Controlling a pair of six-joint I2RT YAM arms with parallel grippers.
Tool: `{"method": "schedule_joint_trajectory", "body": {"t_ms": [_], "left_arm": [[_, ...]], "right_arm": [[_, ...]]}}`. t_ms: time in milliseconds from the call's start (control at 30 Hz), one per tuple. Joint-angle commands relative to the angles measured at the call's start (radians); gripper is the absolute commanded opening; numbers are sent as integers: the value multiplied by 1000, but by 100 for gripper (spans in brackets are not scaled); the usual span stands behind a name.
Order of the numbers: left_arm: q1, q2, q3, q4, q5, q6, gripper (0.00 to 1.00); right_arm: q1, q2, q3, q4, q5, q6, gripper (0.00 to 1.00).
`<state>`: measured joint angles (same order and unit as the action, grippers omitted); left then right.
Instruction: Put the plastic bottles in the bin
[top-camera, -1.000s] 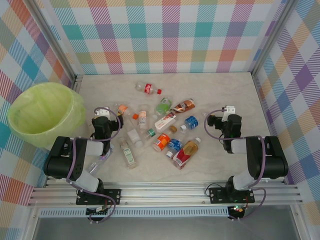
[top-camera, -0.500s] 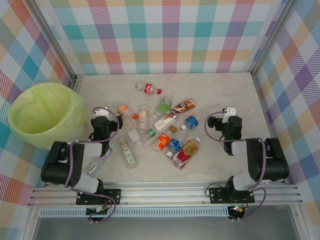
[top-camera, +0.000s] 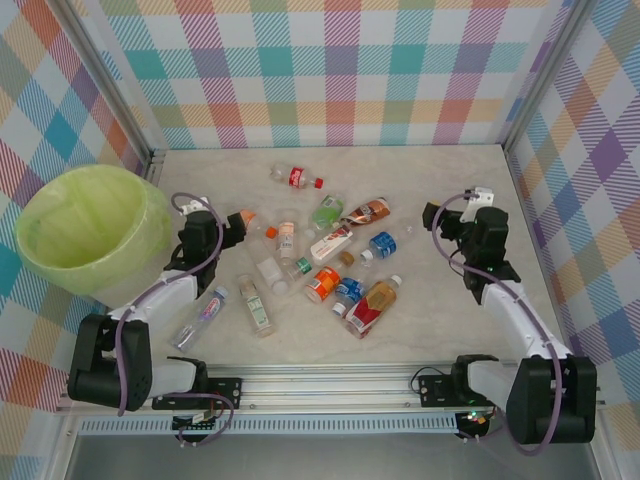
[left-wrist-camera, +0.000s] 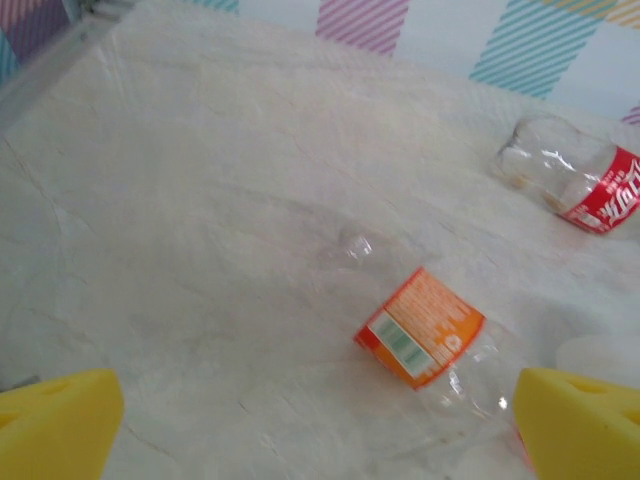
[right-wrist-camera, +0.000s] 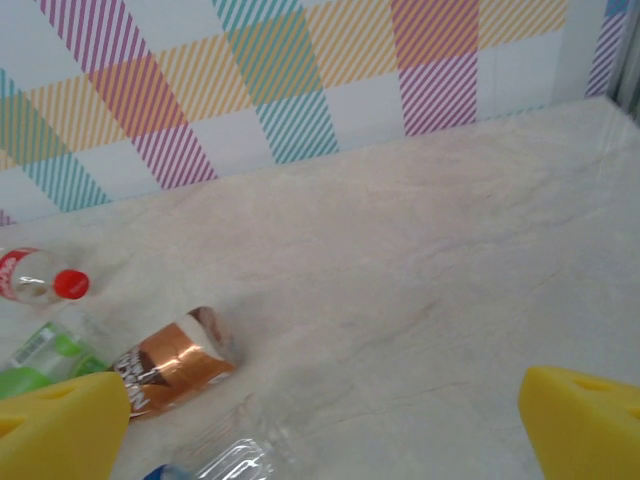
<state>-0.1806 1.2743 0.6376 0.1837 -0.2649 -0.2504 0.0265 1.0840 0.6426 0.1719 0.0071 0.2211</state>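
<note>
I am operating inside a robot test cell, a lab set-up and not a home or shop. A pale marbled tabletop (top-camera: 440, 330) is boxed in on three sides by flat panels (top-camera: 330, 70) printed with pastel plaid, held between bare aluminium posts (top-camera: 110, 90). Along the near edge runs a slotted aluminium rail (top-camera: 330, 385), with the left arm (top-camera: 160, 295) and right arm (top-camera: 510, 305) bolted to it, purple cables (top-camera: 125, 360) looped along them. Plastic bottles (top-camera: 325, 283) lie scattered on the tabletop near a round yellow-green bin (top-camera: 45, 265).
</note>
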Motion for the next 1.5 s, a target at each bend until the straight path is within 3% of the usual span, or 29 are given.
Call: {"method": "schedule_joint_trajectory", "body": {"t_ms": [0,67,200,400,633,900,1167,1467], "left_arm": [[-27,-39,55,-219,53,-181,100],[-30,-56,69,-284,104,-253,100],[-31,-102,82,-381,228,-344,100],[-31,-170,62,-413,405,-369,100],[-31,-169,59,-437,457,-363,100],[-31,-156,50,-433,471,-359,100],[-31,-129,52,-429,488,-337,100],[-31,-117,55,-385,541,-333,100]], "right_arm": [[-4,50,93,-309,-112,204,100],[-4,104,145,-377,-192,279,100],[-2,220,232,-509,-214,447,100],[21,441,356,-609,-299,547,100],[118,591,471,-661,-138,601,100],[173,719,555,-671,-42,672,96],[188,791,569,-610,66,703,84],[189,696,445,-417,130,699,57]]}}
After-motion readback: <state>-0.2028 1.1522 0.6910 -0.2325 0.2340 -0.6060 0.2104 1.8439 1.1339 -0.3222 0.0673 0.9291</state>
